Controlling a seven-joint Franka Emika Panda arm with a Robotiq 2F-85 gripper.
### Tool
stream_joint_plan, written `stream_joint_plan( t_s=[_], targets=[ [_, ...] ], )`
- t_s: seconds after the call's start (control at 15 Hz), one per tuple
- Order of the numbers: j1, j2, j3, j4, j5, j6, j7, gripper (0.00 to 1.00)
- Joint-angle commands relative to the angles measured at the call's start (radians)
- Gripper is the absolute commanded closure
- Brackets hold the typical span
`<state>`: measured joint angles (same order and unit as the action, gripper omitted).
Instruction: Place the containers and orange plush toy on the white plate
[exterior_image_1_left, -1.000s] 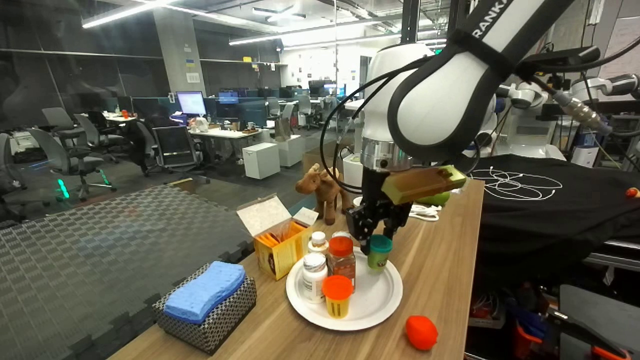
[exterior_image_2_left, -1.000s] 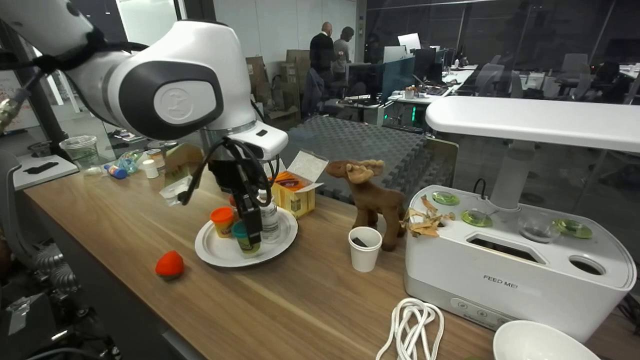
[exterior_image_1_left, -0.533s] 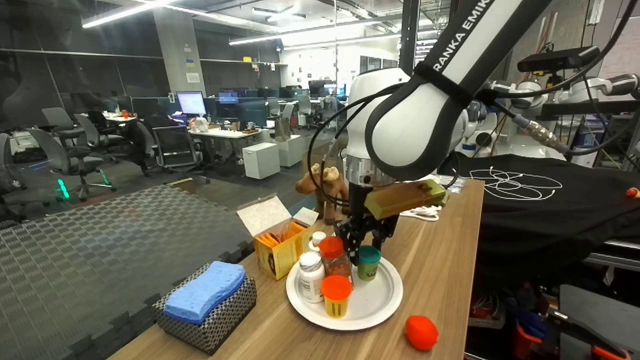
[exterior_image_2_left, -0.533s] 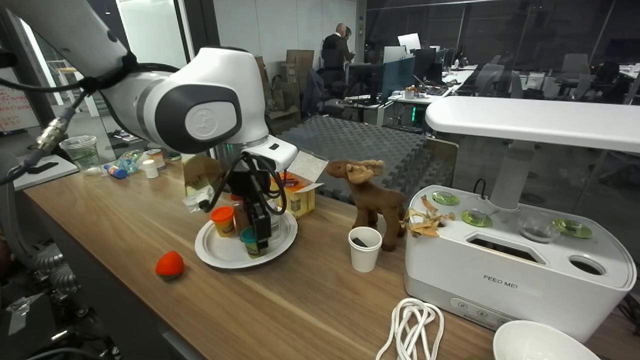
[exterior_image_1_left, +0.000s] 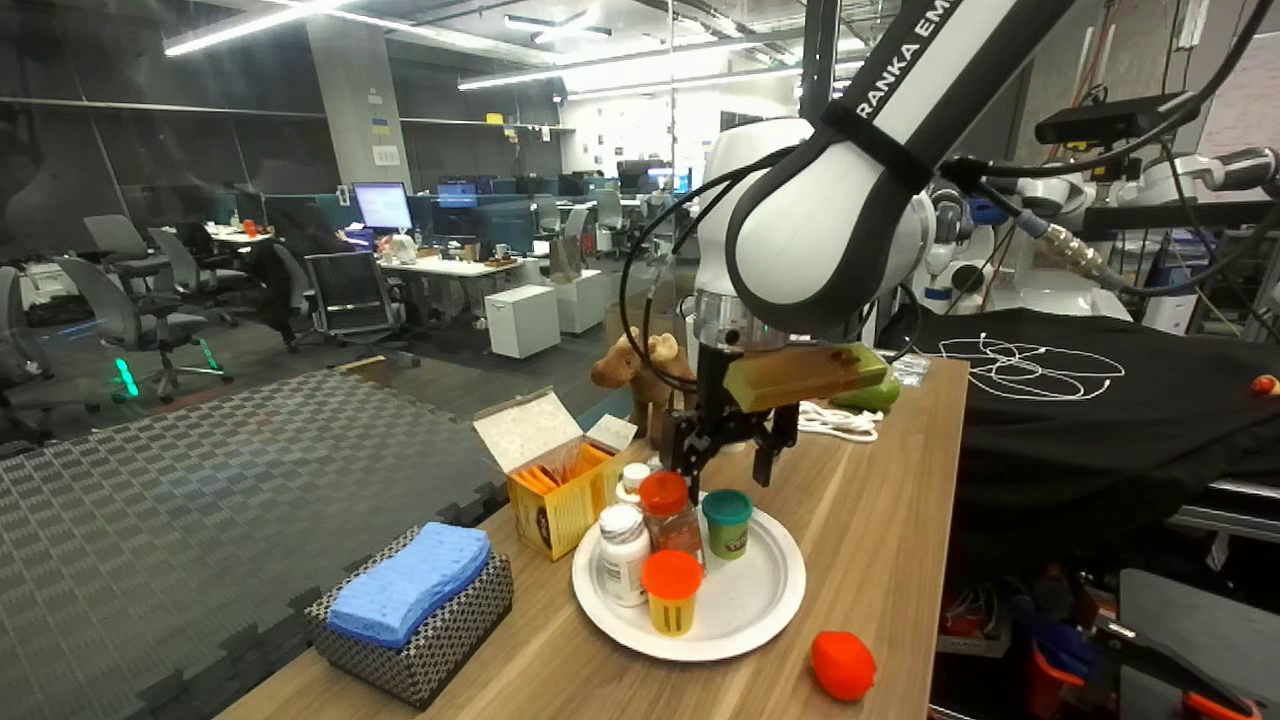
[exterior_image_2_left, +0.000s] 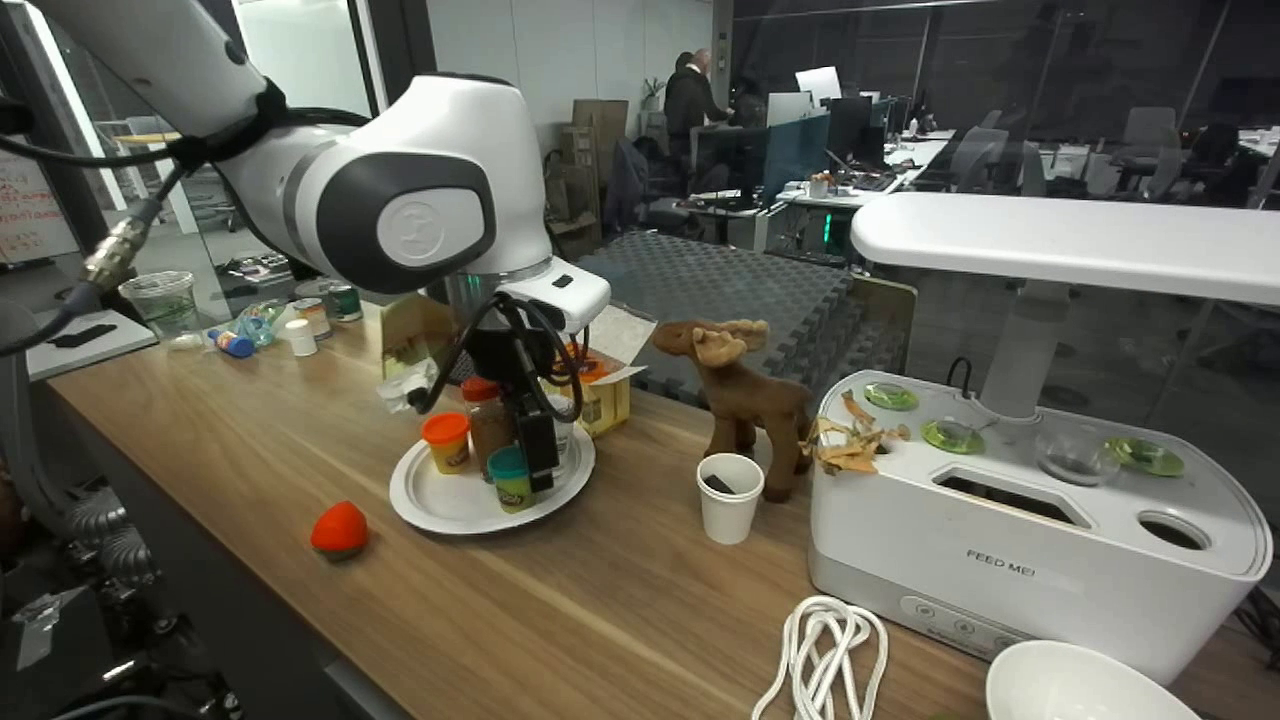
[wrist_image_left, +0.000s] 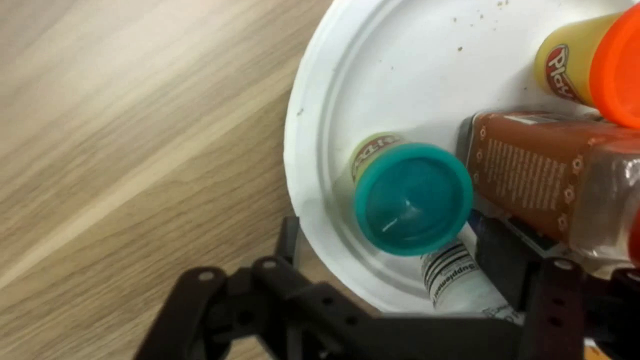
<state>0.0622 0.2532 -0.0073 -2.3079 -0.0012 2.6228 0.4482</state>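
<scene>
The teal-lidded jar (exterior_image_1_left: 727, 525) stands on the white plate (exterior_image_1_left: 770, 600), close to the red-capped bottle (exterior_image_1_left: 668, 520). A white pill bottle (exterior_image_1_left: 624, 560) and an orange-lidded tub (exterior_image_1_left: 673, 600) share the plate. Behind them is another white bottle (exterior_image_1_left: 631, 482), partly hidden. My gripper (wrist_image_left: 385, 230) is open, one fingertip on each side of the teal lid in the wrist view, apart from it. In an exterior view the gripper (exterior_image_1_left: 729, 482) hangs just above and behind that jar. The plush toy (exterior_image_2_left: 745, 390), a brown antlered animal, stands upright on the table away from the plate.
Beside the plate stands a yellow open box (exterior_image_1_left: 560, 510). A patterned box with a blue sponge (exterior_image_1_left: 410, 585) and a red-orange object (exterior_image_1_left: 843, 665) lie nearby. Around the toy are a paper cup (exterior_image_2_left: 730, 510), a white planter (exterior_image_2_left: 1000, 570) and white cord (exterior_image_2_left: 825, 650).
The jar moved toward the red-capped bottle in the grip and now stands on the plate. My gripper has opened, let it go and risen slightly. The red-capped bottle shifted a little.
</scene>
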Motion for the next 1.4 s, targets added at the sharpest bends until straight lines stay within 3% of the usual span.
stream_joint_plan(
  t_s=[0.0,0.47,0.73,1.0,1.33],
  targets=[
    [-0.006,-0.084,-0.016,-0.028,0.026,-0.004,-0.031,0.00],
    [-0.022,-0.222,-0.011,-0.085,0.038,-0.053,-0.062,0.00],
    [-0.013,-0.328,0.002,-0.171,-0.032,-0.137,0.042,0.00],
    [-0.011,-0.426,0.058,-0.278,-0.088,-0.175,0.161,0.00],
    [0.036,-0.482,0.141,-0.394,0.017,-0.147,0.124,0.00]
  ],
)
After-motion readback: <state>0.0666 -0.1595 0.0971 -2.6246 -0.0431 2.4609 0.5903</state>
